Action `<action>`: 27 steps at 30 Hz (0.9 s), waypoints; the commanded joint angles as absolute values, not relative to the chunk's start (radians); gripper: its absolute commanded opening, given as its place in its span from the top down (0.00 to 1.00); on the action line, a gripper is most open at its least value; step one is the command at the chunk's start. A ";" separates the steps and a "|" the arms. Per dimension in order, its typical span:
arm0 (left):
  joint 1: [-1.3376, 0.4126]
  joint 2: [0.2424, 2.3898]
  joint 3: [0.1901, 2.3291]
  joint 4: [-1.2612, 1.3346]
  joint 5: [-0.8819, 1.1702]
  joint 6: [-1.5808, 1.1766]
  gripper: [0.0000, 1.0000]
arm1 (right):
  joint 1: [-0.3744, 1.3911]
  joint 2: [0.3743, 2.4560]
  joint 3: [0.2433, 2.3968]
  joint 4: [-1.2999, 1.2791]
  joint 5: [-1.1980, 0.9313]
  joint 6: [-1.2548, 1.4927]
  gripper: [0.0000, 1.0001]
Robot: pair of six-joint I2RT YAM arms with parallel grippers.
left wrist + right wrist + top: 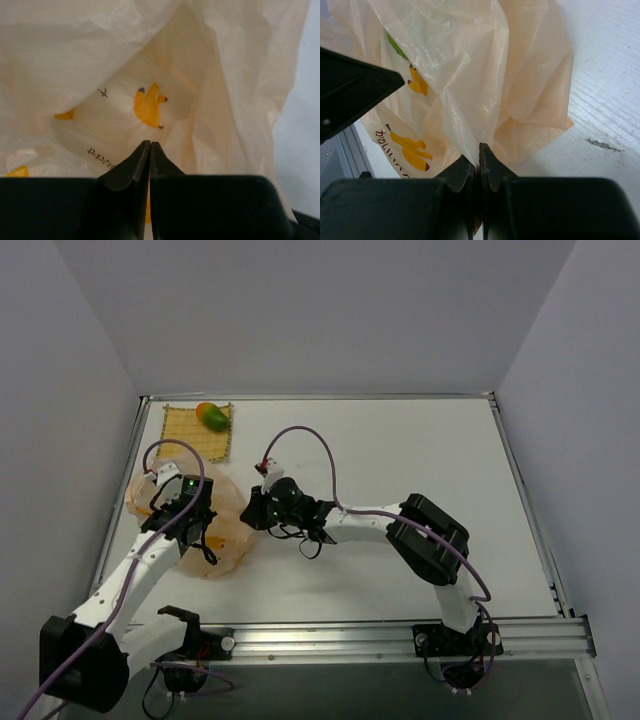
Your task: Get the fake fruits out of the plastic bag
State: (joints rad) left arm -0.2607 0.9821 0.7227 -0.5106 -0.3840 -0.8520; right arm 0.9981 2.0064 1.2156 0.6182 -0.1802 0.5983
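The plastic bag (228, 535) lies crumpled at the left of the table, pale peach with yellow printed marks. My left gripper (190, 512) sits on top of it, jaws shut with no bag film visible between them; the bag (150, 60) fills that view. My right gripper (251, 512) is shut on a fold at the bag's right edge (479, 149). A green patch (396, 46) shows through the bag (470, 65); I cannot tell its shape. The green-and-orange mango-like fruit (211, 416) lies outside the bag on the mat. The round fruits are otherwise hidden.
A flat yellow woven mat (185, 436) lies at the far left corner under the mango. The table's left rail (125, 480) runs close beside the bag. The left arm's black body (350, 90) shows at the left of the right wrist view.
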 commanded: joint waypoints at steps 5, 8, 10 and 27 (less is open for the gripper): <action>-0.209 1.184 0.798 -0.336 -0.704 -0.835 0.88 | 1.017 1.944 1.247 0.632 -0.140 0.600 1.00; -0.181 1.256 0.811 -0.269 -0.713 -0.815 0.80 | 1.025 1.942 1.252 0.630 -0.141 0.597 1.00; -0.152 1.304 0.824 -0.241 -0.721 -0.796 0.69 | 1.035 1.948 1.258 0.629 -0.143 0.594 1.00; 0.034 1.598 0.971 0.127 -0.522 -0.611 0.08 | 1.054 2.014 1.325 0.620 -0.207 0.560 1.00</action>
